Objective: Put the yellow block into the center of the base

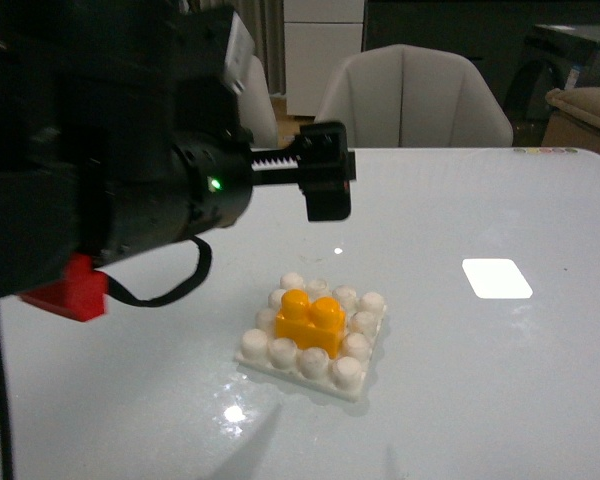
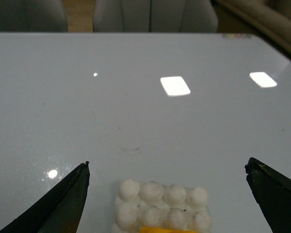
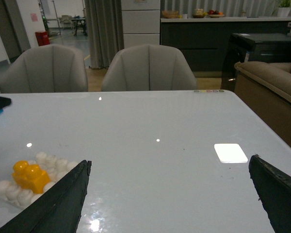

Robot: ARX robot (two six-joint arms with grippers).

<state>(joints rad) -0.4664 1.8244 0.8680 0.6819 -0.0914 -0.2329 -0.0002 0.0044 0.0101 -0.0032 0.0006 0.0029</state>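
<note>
The yellow block (image 1: 310,320) sits pressed onto the middle of the white studded base (image 1: 255,345) on the table. My left gripper (image 2: 167,167) is open and empty, held above and just behind the base (image 2: 160,196). Only a sliver of the yellow block (image 2: 160,229) shows at the edge of the left wrist view. In the front view the left arm fills the left side, with one finger (image 1: 327,195) hanging above the table behind the base. My right gripper (image 3: 169,162) is open and empty over bare table, to the right of the block (image 3: 29,175) and base (image 3: 5,190).
A bright glare patch (image 1: 496,277) lies on the table right of the base. Two grey chairs (image 3: 148,68) stand behind the far table edge. A sofa (image 3: 271,82) is off the table's right side. A red part (image 1: 70,290) sits under the left arm.
</note>
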